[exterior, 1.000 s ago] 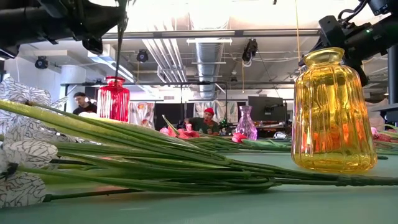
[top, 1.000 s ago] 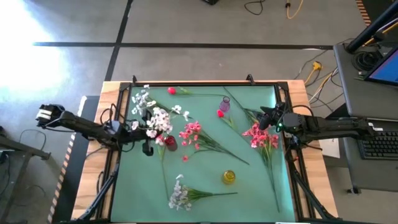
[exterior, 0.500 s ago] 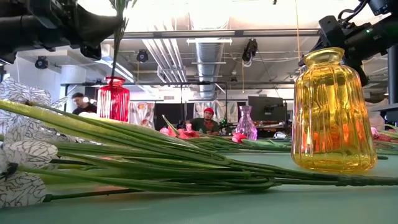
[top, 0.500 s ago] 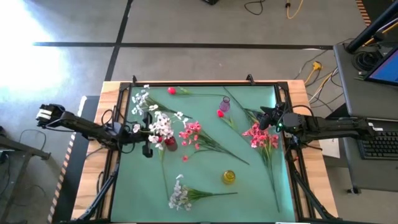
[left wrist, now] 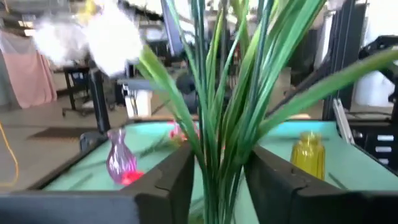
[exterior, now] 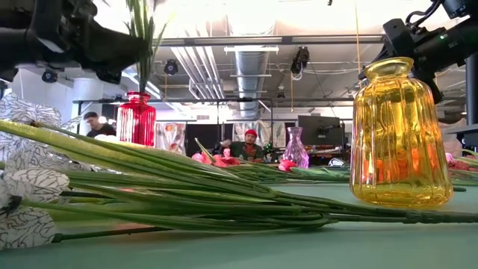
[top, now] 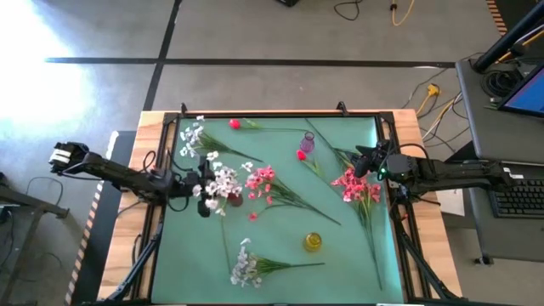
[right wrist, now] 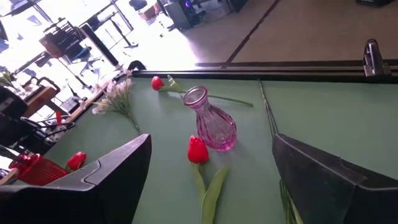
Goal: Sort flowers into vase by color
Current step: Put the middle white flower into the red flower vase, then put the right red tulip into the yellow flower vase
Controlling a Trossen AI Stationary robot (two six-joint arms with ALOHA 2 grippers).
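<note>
My left gripper (top: 201,194) is opening around a white flower spray (top: 223,180) above the red vase (top: 234,198), which stands left of the table's middle. In the low view the spray's stem (exterior: 137,71) hangs from the gripper (exterior: 123,41) down to the red vase (exterior: 137,119). My right gripper (top: 364,161) hovers open near the right edge, beside a pink spray (top: 355,187) lying on the mat. Its wrist view looks at the pink vase (right wrist: 211,124) and a red bud (right wrist: 196,150) lying beside it. My left gripper is letting go of the white spray at its leafy stem bundle (left wrist: 219,168) between the two fingers (left wrist: 180,180), well below the blossoms (left wrist: 112,40). The fingers come level from the table's left and lie across the stems. The spray stands nearly upright, lifted, its lower stem reaching down to the red vase's mouth.
A yellow vase (top: 313,241) stands near the middle of the near side. Lying on the mat are a white spray (top: 245,263) by the near edge, another white spray (top: 194,136) far left, a pink spray (top: 262,182) in the middle and a red bud (top: 234,124).
The white spray in my left gripper has stood up straighter: its blossoms have swung toward the near edge and now sit over the red vase. In the low view the spray has come down, so leaves now show at the left gripper where there was bare stem. The right arm has kept still.
</note>
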